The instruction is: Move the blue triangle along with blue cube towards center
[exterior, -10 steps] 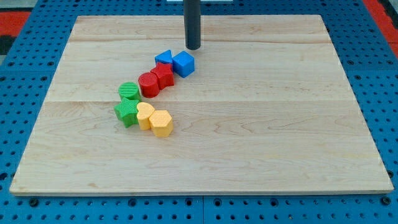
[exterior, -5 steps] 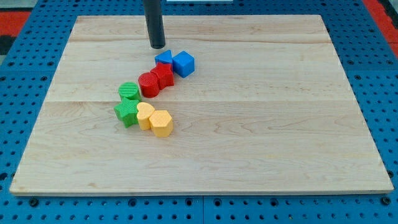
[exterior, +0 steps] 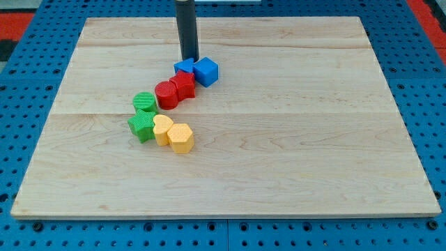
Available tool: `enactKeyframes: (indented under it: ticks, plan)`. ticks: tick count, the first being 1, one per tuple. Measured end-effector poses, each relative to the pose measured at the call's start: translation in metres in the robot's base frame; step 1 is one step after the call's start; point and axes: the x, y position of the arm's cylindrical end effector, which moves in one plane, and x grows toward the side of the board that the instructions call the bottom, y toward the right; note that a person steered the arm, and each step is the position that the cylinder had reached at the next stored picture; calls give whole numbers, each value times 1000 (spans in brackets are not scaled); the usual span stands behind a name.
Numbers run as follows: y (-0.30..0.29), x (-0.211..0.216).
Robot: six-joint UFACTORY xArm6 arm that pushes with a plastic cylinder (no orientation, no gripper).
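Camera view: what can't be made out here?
- My tip: whether it touches the blue triangle or only sits just above it toward the view's top; one angle cannot settle it.
- Rod's upper part and the arm: cut off by the view's top edge.
- Blue triangle's base: partly hidden by the red blocks and the blue cube.

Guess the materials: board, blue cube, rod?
Board: looks like pale wood, matte; grain lines and plank seams show. Blue cube: probably plastic, possibly painted wood; flat uniform colour, slight sheen, faint ridged texture. Rod: dark grey, smooth, maybe metal or plastic, can't tell which. My tip sits right at the blue triangle, on its top side in the view.
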Motion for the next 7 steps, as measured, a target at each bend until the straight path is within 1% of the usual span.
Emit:
enactKeyframes:
  ticks: [4,5,7]
  plan:
    - [7,8]
    - [-1,8]
    - [-35,8]
